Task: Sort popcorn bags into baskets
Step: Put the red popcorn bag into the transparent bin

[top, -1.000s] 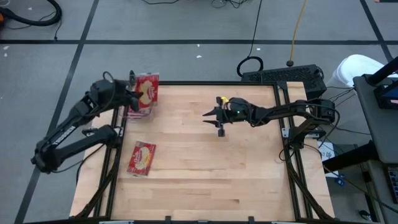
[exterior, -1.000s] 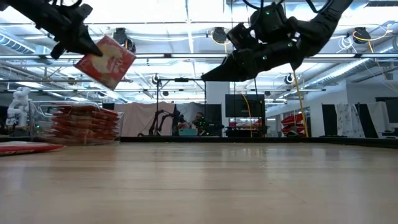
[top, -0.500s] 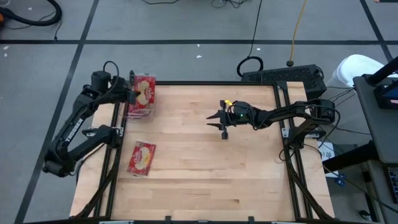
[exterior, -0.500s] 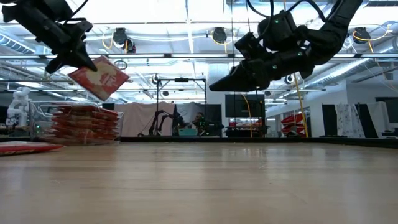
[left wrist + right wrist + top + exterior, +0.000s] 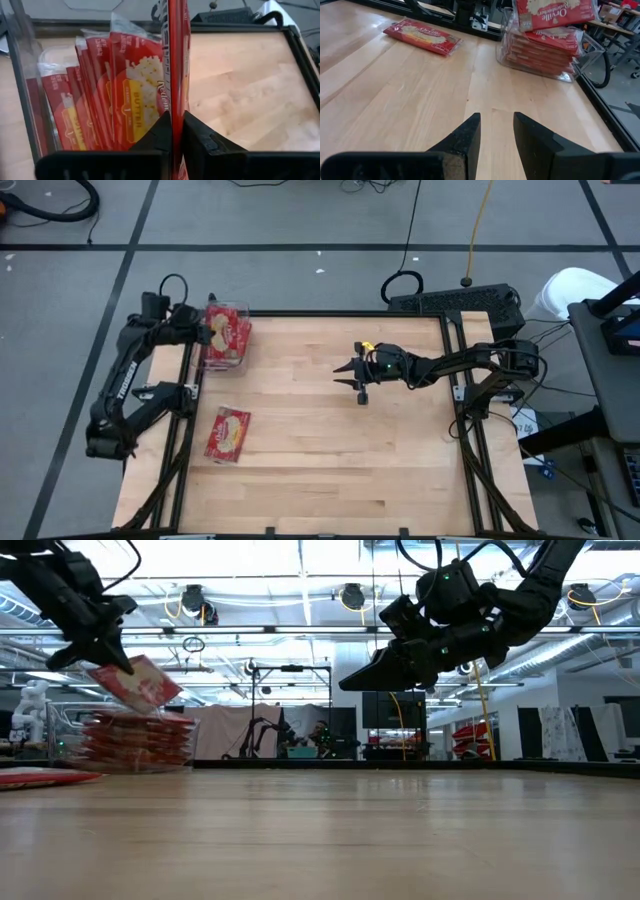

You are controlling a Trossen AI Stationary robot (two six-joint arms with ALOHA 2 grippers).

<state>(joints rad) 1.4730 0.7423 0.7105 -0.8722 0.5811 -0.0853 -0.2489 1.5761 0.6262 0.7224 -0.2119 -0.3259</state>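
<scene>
Left gripper [image 5: 100,645] jaws clenched on a popcorn bag [image 5: 135,683] tilted above the full basket [image 5: 125,740]; released here, it may slide off the stack; right gripper [image 5: 358,375] hovers part-open, empty.

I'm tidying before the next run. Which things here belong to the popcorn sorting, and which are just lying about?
Job:
- held popcorn bag, pinched by left gripper
- clear basket with stacked bags
- loose bag on table
- right gripper, open, hanging mid-table

Lying about:
- keyboard
- floor cables
</scene>
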